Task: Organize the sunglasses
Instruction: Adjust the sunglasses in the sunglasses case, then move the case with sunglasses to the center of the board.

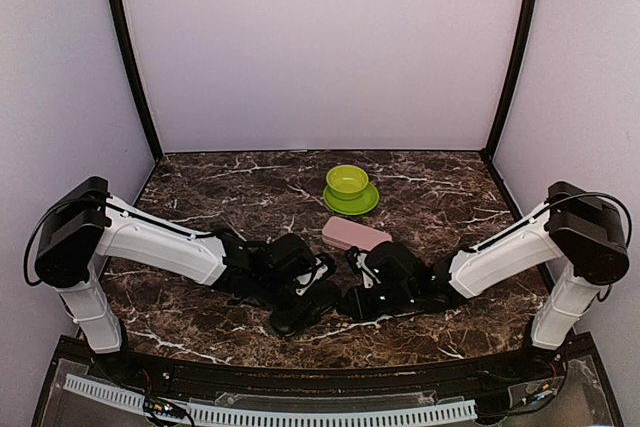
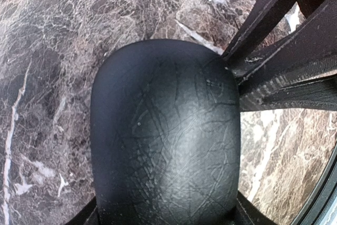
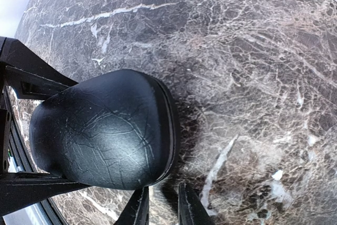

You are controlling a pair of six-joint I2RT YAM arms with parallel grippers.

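Clamping the black case [image 2: 166, 130] in the left gripper [image 2: 166, 212], a finger touching each side. Right gripper [image 3: 163, 209] pinched almost together, nothing between, tips just beside the case's seam [image 3: 167, 125]. No sight of the sunglasses; maybe inside the case, cannot tell. Probably lifting the lid next: pin the base with the left, work one right tip into the seam, pry slowly. No brand or writing readable.

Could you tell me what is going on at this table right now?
Both arms meet over a black case near the front of the table. The left gripper straddles it, jaws on either side, apparently holding it; the right gripper sits at its rim, jaws nearly together. No sunglasses show in any view. A pink case and a green bowl lie farther back.
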